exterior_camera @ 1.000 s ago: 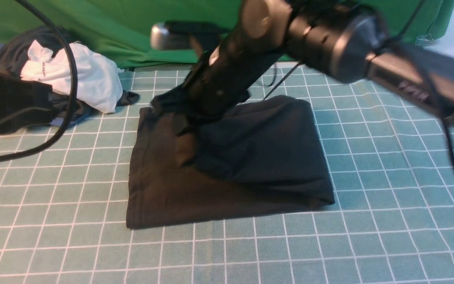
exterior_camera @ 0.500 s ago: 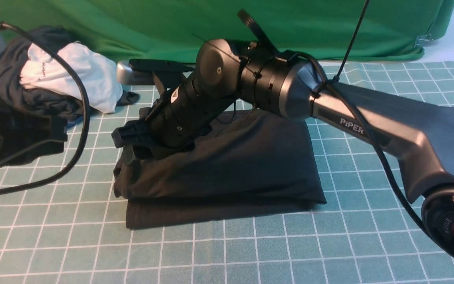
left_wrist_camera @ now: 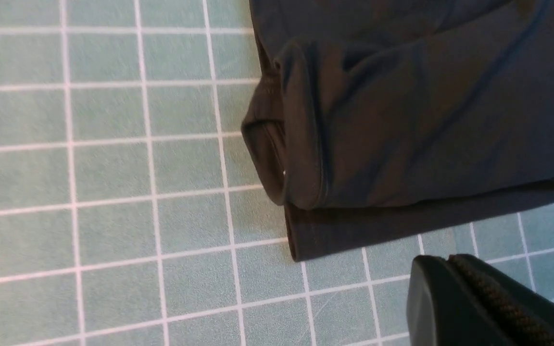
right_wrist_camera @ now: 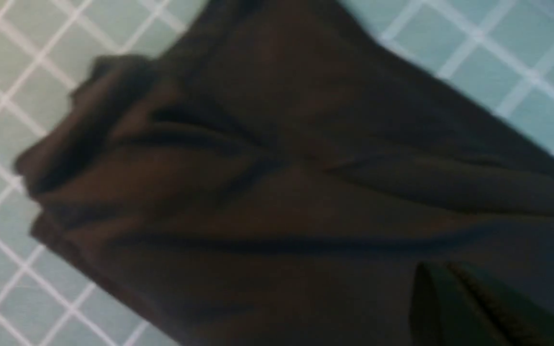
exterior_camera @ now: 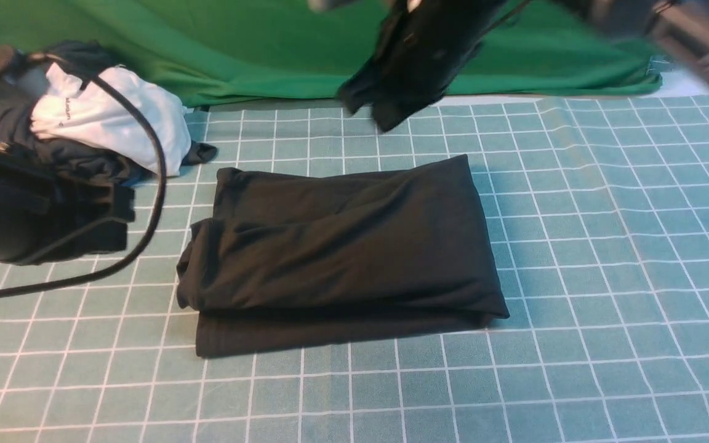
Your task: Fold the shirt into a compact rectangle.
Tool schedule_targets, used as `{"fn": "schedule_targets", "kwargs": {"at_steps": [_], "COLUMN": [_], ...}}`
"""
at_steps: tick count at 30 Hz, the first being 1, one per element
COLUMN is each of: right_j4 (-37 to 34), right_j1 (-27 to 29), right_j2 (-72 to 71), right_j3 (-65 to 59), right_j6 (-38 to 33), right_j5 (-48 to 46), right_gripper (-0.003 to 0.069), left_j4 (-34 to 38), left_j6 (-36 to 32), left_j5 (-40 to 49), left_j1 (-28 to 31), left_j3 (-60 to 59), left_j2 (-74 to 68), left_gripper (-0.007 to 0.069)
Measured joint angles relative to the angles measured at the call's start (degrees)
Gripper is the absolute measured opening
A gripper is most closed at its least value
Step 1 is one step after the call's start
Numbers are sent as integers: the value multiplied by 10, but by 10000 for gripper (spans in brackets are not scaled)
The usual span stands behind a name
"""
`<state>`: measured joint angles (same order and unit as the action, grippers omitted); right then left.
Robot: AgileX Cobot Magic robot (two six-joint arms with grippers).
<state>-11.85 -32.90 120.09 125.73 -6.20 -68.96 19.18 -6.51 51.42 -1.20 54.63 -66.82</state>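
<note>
The black shirt lies folded on the grid mat, a thick upper layer resting over a flat lower layer that sticks out along the front edge. My right gripper hangs blurred, high above the shirt's far edge. In the right wrist view its tips are pressed together with nothing in them, above the shirt. In the left wrist view my left gripper is shut and empty over bare mat, close to the shirt's rolled corner. The left arm sits left of the shirt.
A pile of clothes lies at the back left: a white garment on a dark grey one. A green cloth backdrop bounds the far side. A black cable loops from the left arm. The teal grid mat covers the table.
My right gripper has let go of the shirt and risen up and back from its left edge. The folded upper layer now rests on the lower one. The left arm shifted slightly.
</note>
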Motion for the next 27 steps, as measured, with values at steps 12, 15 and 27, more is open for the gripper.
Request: {"fn": "schedule_targets", "kwargs": {"at_steps": [12, 15, 27], "right_j4": [4, -10, -23], "right_j1": [38, 38, 38], "right_j2": [-110, -109, -68], "right_j3": [-282, -337, -464], "right_j6": [-48, -49, -50], "right_j5": [40, 99, 200], "right_gripper": [-4, -4, -5], "left_j4": [17, 17, -29], "left_j6": [-16, -17, 36], "left_j5": [-99, -119, -125], "left_j1": [-62, -73, -74], "left_j3": [7, 13, 15], "left_j2": [-214, -258, -323], "left_gripper": [11, 11, 11]}}
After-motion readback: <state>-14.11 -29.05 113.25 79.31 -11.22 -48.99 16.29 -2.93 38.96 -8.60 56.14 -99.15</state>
